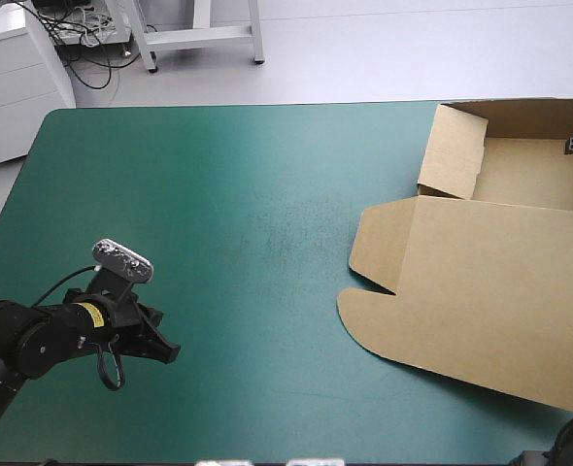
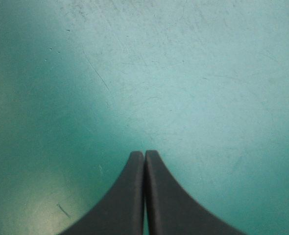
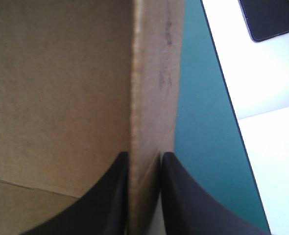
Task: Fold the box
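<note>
Though the high view hardly shows them, right fingers [image 3: 114,196] are opening around an upright wall of the box [image 1: 500,291]; left fingers [image 2: 127,200] meet above the bench [image 1: 248,194].

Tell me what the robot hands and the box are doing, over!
Left gripper shut, over bare teal-green cover. Right gripper opening around a wall of the box. Tray open, lid flat. Nothing blocking.

No legible text — yellow sticker [image 1: 91,314] too small, dark marks [image 3: 165,73] on box [image 3: 61,98] smudged.
</note>
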Robot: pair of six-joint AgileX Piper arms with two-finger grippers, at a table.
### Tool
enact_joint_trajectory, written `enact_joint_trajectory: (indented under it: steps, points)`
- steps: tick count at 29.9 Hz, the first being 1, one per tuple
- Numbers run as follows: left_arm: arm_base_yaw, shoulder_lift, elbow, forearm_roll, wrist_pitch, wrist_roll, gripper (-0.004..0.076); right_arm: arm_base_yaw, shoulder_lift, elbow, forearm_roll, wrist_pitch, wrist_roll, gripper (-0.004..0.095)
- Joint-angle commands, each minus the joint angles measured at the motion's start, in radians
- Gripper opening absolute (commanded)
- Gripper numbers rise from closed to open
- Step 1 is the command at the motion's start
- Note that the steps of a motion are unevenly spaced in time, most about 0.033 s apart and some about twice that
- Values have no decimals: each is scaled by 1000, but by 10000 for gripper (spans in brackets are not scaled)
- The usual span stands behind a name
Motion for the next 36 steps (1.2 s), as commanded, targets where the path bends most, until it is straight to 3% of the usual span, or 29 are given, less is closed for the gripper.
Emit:
enact_joint_trajectory:
  steps: [1,5,7,16,20,31,36]
  points:
    - [-4,-12,-24,-14,-44,-11,-32,-7,-66,-24,5,-32,-2,376]
    - [-4,-12,-24,-14,-44,-11,-32,-7,-66,-24,5,-32,3,617]
    - [-4,-12,-24,-14,-44,-11,-32,-7,-66,-24,5,-32,3,688]
    - [-4,-12,-24,-16,-44,-11,-32,-7,-106,-27,26,-26,-10,698]
    - [-4,-12,-24,-16,-44,-11,-32,-7,-140,-27,59,-11,-28,593]
    - [-4,-12,-24,-18,-86,-11,-32,5,-239,-12,218,6,-63,-16]
    - [-4,-12,-19,-18,-116,-11,-32,59,-335,89,232,6,-97,-20]
